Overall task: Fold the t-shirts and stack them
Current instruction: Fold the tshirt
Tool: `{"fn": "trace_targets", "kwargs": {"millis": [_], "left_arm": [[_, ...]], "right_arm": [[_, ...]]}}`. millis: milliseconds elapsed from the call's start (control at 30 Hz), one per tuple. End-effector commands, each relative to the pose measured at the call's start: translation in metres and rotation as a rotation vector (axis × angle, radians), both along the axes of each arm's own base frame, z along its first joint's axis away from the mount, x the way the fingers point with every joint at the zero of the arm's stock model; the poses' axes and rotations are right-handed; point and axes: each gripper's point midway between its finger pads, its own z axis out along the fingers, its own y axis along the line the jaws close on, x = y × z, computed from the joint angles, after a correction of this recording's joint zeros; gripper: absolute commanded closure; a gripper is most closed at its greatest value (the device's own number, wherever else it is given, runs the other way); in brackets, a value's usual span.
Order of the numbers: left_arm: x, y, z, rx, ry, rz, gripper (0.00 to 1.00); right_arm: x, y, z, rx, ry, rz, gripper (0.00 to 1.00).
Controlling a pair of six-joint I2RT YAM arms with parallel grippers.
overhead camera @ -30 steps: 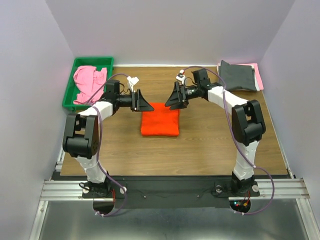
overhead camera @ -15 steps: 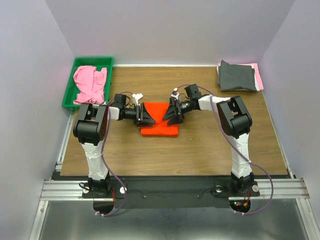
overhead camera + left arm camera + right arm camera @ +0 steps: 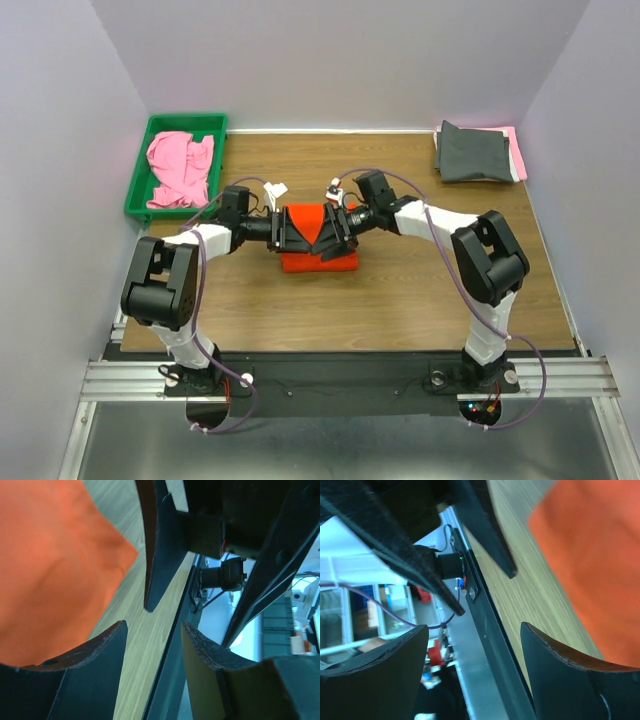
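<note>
A folded bright orange t-shirt (image 3: 320,262) lies mid-table. My left gripper (image 3: 299,232) and right gripper (image 3: 337,231) hover low over it, tips facing each other and nearly meeting. The left gripper (image 3: 154,625) stands open with only wood between its fingers and the orange cloth (image 3: 50,565) off to its left. The right gripper (image 3: 474,627) is open too, with the orange cloth (image 3: 595,555) to its right. A crumpled pink t-shirt (image 3: 180,165) lies in the green tray. A folded dark grey t-shirt (image 3: 475,152) rests on a pink one (image 3: 517,152) at the back right.
The green tray (image 3: 186,121) stands at the back left corner. Purple walls close in the table on three sides. A metal rail (image 3: 340,375) with the arm bases runs along the near edge.
Both grippers have moved from the shirt's far edge toward the table's near edge and still almost meet over the orange t-shirt. Their jaws have narrowed a little.
</note>
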Motion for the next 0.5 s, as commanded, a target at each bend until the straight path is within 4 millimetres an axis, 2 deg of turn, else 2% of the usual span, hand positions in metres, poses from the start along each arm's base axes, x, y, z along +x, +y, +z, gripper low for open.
{"fn": "trace_targets", "kwargs": {"millis": [0, 67, 100, 167, 200, 333, 467], "left_arm": [[-0.013, -0.002, -0.032, 0.023, 0.094, -0.010, 0.43], [-0.015, 0.000, -0.054, 0.052, 0.133, -0.006, 0.46], [-0.017, 0.003, -0.076, 0.075, 0.192, 0.002, 0.47], [-0.019, 0.009, -0.104, 0.124, 0.250, 0.018, 0.49], [-0.016, 0.013, -0.110, 0.134, 0.255, 0.031, 0.49], [-0.006, 0.027, -0.126, 0.180, 0.276, 0.082, 0.49], [-0.004, 0.038, -0.126, 0.190, 0.281, 0.095, 0.48]], "right_arm": [[0.011, -0.002, -0.034, -0.066, 0.073, -0.077, 0.24], [0.011, -0.003, -0.048, -0.089, 0.089, -0.082, 0.26], [0.010, -0.007, -0.064, -0.117, 0.115, -0.091, 0.29], [0.006, -0.016, -0.084, -0.149, 0.137, -0.100, 0.32], [0.012, -0.026, -0.097, -0.170, 0.154, -0.126, 0.33], [0.027, -0.052, -0.120, -0.197, 0.187, -0.187, 0.40], [0.028, -0.059, -0.120, -0.187, 0.184, -0.186, 0.42]]}}
